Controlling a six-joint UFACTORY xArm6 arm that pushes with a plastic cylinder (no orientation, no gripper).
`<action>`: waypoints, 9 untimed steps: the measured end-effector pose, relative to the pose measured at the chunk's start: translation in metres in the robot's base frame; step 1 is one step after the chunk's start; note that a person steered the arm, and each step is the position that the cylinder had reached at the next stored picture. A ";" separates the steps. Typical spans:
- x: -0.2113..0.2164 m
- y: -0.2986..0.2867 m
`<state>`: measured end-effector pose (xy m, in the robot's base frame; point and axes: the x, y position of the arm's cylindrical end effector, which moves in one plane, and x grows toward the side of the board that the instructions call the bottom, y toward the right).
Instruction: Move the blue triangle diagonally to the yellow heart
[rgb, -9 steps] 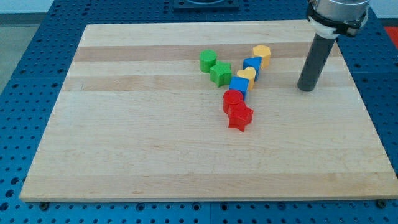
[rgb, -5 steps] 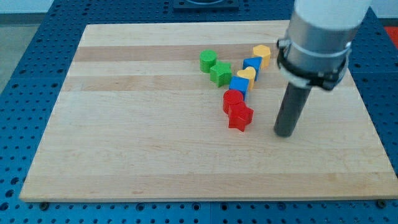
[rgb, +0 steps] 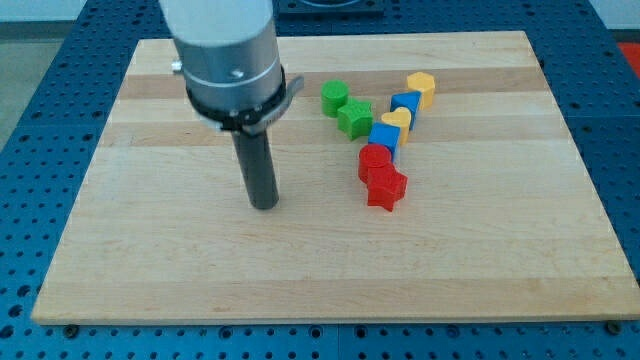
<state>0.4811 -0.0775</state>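
- Camera view, starting with the task's blue piece: there are two blue blocks and I honestly can't tell which one is the triangle. The upper blue block (rgb: 405, 102) and the lower blue block (rgb: 384, 138) both sit in the slanted row of blocks right of the desk's middle, toward the view's top.
- The yellow heart (rgb: 397, 121) sits right between those two blues, touching or as good as touching both.
- At the view's top-right end of that row is a yellow block (rgb: 421, 88) that looks hexagonal, snug against the upper blue block.
- Going the other way, a red block (rgb: 375, 160) sits just under the lower blue block, and a red star (rgb: 387, 187) is pressed against it at the bottom end of the row.
- Left of the row there are two green ones: a green block (rgb: 335, 97) higher up, and a star-ish green block (rgb: 354, 119) just beside the lower blue block.
- My tip (rgb: 264, 205) is down on the bare desk (rgb: 150, 250), well apart from all the blocks. It is to the view's left of the red pair, touching nothing.
- Pincer state: can't tell anything open or closed here, since all that shows is a plain dark rod under a big grey cylinder.
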 end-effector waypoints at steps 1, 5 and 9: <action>-0.015 0.015; -0.074 0.063; -0.070 0.107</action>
<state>0.4107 0.0292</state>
